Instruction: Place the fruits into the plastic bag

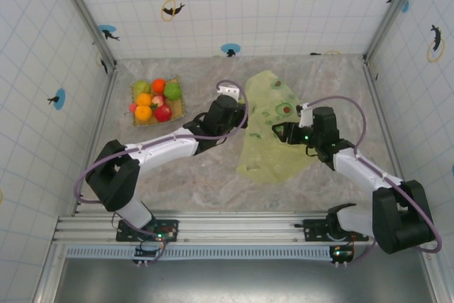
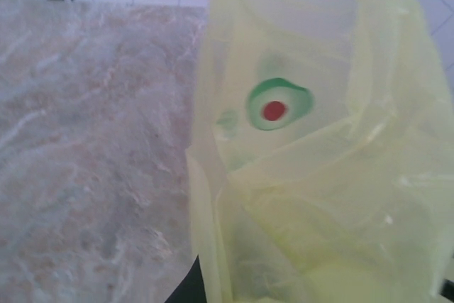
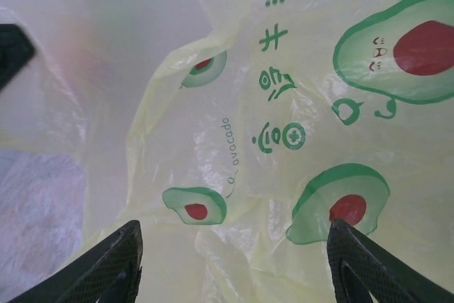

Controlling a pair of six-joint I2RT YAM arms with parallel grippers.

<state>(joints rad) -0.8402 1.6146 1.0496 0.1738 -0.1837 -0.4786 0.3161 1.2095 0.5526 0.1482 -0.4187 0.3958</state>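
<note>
Several small fruits [image 1: 154,101], orange, red and green, lie in a heap at the far left of the table. The translucent yellow-green plastic bag [image 1: 277,154] with avocado prints is spread out right of centre. My left gripper [image 1: 241,115] is at the bag's left edge, shut on the film. In the left wrist view the plastic bag [image 2: 333,175] rises in folds over the jaws, and only a dark sliver of one finger [image 2: 186,285] shows. My right gripper [image 1: 278,133] hovers over the bag's middle. Its jaws [image 3: 234,274] stand open above the plastic bag [image 3: 284,104] with nothing between them.
A square tan woven mat [image 1: 179,108] lies under the fruits. White tiled walls with metal corner posts close off the back and both sides. Bare marbled tabletop [image 1: 206,175] stretches between the mat, the bag and the arm bases.
</note>
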